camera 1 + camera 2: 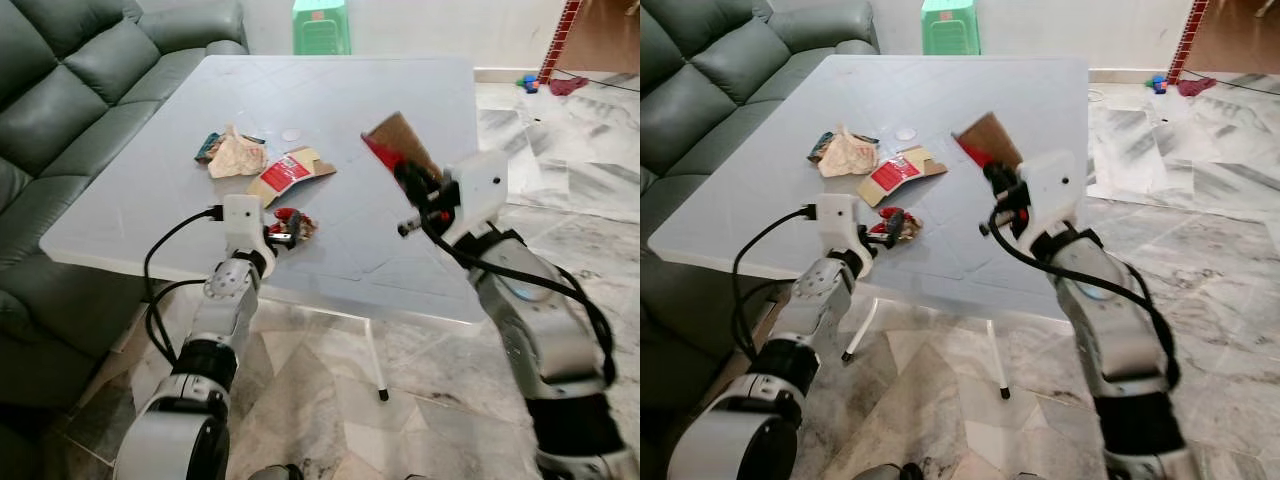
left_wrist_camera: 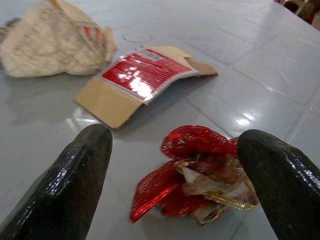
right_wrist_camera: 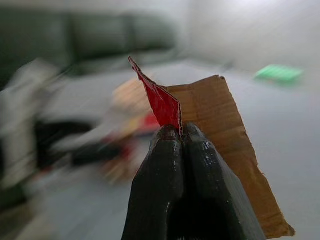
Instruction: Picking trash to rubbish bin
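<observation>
Meanwhile right gripper pinched card scrap, raised above desk right side, likely for carrying to bin. Left gripper spread wide astride red wrapper at near edge, apparently lining up grasp.

A glossy grey table top, matt brown cardboard, crinkled shiny red foil wrapper and polished marble floor are seen.

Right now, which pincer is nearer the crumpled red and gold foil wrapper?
Left. The left pincer straddles the wrapper, fingers open; the right pincer is raised apart, clamping a cardboard piece.
</observation>
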Available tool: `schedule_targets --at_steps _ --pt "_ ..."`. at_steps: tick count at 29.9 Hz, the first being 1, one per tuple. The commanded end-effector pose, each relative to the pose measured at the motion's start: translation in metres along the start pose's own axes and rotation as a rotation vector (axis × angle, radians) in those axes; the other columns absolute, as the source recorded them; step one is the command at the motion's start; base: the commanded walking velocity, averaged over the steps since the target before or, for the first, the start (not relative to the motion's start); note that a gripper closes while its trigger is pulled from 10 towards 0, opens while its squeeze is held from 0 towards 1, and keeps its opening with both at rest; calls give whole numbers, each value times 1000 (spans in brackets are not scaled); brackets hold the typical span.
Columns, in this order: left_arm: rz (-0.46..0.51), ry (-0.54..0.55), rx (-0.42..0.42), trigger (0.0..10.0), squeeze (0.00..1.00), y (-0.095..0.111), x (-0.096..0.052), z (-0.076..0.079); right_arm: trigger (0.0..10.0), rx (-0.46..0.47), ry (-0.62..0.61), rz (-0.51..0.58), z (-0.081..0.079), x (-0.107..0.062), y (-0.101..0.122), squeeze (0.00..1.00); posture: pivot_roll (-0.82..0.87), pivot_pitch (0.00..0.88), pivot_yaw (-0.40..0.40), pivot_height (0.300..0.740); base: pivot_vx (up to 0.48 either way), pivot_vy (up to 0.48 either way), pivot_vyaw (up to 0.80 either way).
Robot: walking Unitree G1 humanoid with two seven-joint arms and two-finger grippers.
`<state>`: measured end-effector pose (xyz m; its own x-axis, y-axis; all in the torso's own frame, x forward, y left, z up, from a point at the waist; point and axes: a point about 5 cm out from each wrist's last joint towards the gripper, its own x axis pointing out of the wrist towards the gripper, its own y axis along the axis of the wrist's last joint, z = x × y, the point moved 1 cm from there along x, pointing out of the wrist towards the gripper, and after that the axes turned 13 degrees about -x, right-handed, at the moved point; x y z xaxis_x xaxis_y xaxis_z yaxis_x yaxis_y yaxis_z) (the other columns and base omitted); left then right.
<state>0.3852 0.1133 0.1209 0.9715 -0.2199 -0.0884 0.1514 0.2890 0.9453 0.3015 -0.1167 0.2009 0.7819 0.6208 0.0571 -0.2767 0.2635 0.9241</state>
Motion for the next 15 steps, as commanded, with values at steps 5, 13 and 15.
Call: schedule_targets --at_steps 5,13,15 --pt "-8 -16 21 10000 0 1 5 2 0 20 121 -14 -18 -10 4 0 -209 165 93 740 0 0 0" --pt "-45 -24 36 10000 0 -4 6 2 0 30 222 -37 -29 -20 8 0 -230 163 98 740 0 0 0" --pt "-57 -28 43 5804 0 -6 6 1 0 27 249 -35 -33 -22 9 0 -232 162 99 740 0 0 0"
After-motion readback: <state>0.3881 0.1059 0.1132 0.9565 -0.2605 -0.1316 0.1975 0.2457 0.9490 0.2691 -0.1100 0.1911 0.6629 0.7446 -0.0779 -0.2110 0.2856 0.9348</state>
